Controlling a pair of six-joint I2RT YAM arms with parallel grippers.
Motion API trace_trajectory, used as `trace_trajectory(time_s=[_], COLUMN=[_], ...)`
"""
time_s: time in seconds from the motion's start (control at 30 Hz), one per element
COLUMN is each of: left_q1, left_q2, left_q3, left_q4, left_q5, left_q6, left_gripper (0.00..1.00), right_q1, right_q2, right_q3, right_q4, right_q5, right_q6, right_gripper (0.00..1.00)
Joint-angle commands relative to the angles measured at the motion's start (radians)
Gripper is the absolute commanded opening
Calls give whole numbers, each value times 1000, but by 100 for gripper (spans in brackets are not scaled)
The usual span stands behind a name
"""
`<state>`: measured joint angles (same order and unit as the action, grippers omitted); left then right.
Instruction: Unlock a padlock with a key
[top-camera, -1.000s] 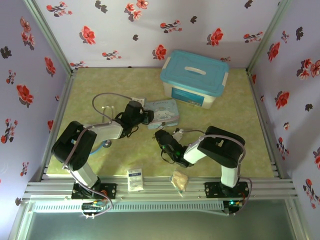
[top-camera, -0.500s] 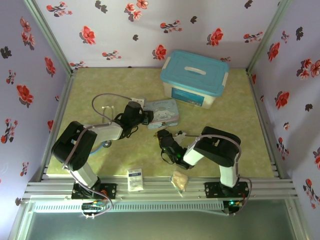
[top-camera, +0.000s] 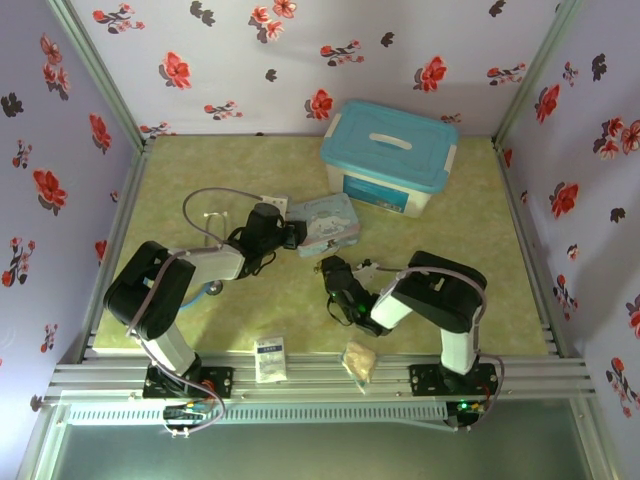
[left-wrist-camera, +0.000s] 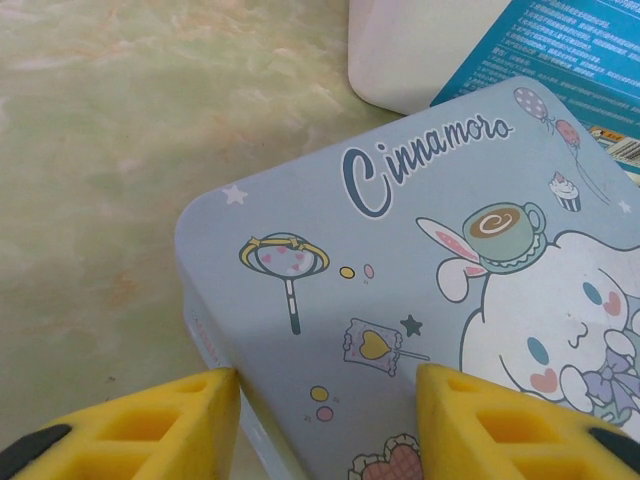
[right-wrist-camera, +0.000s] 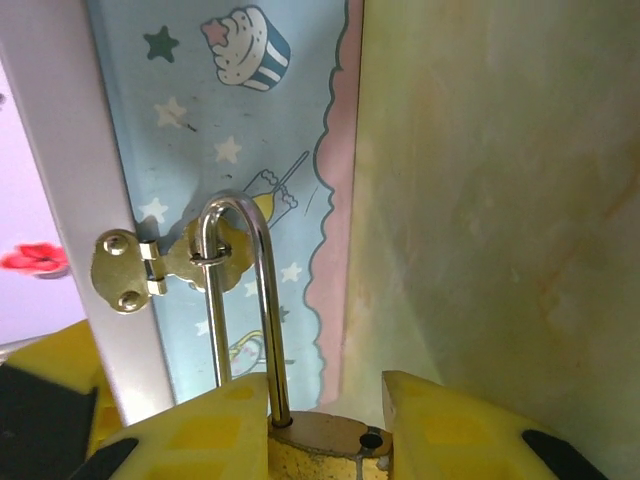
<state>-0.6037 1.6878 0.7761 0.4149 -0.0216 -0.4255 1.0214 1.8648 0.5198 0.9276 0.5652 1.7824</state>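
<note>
Clerk: Brass-gold padlock (right-wrist-camera: 320, 440), entry one. Location?

Checker: At the pale-blue cartoon tin (left-wrist-camera: 400, 300), against its edge on the side nearest the arms. The body sits between the yellow fingers (right-wrist-camera: 200, 430) of the right pincer (right-wrist-camera: 325, 400), which is closed onto it from both sides. The silvery shackle (right-wrist-camera: 267, 300) stands up from the body and looks threaded through the small brass clasp (right-wrist-camera: 125, 272) on the tin's rim.

Clerk: Shackle seated or sprung?

Checker: One leg enters the body. The other runs behind a finger, so I cannot tell.

Clerk: Entry two, left pincer (left-wrist-camera: 328, 385).

Checker: Partly open, gripping nothing. The tin's left-hand corner lies between its fingers (left-wrist-camera: 130, 425); contact cannot be judged.

Clerk: Other stock?

Checker: White storage box (top-camera: 388, 150) with a teal lid, just behind the tin to the right. Stethoscope (top-camera: 212, 215), left of the tin. White sachet (top-camera: 270, 358) and tan lumpy packet (top-camera: 360, 360), well apart from the tin at the near edge of the table (top-camera: 200, 165).
</note>
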Motion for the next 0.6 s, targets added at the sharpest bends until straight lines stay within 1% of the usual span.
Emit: trace_trajectory(time_s=[0.0,0.03,0.07,0.1,0.23,0.3,0.47,0.57], left_q1=[16,16,16,17,18,18,18,20], left_q2=[73,72,72,72,80,84,71,56], left_q3=[-51,-51,-49,-49,-46,-47,-49,-41], left_q4=[-236,-238,-240,-240,-239,-242,-241,-252], left_q5=[-29,-29,-30,-29,-24,-23,-14,1], left_q6=[54,56,59,61,70,72,67,56], left_gripper=[47,47,47,47,45,45,45,45], right_q1=[-48,-60,-66,-69,-83,-85,-95,-135], right_q2=[-79,-98,-108,-111,-75,-76,-106,-114], right_q3=[30,53,77,85,35,13,4,-41], right_q4=[-478,-554,-630,-666,-537,-483,-472,-300], right_q5=[148,136,129,126,100,107,106,57], right_q6=[-113,-144,-143,-140,-105,-106,-124,-273], right_gripper=[11,11,11,12,11,11,12,14])
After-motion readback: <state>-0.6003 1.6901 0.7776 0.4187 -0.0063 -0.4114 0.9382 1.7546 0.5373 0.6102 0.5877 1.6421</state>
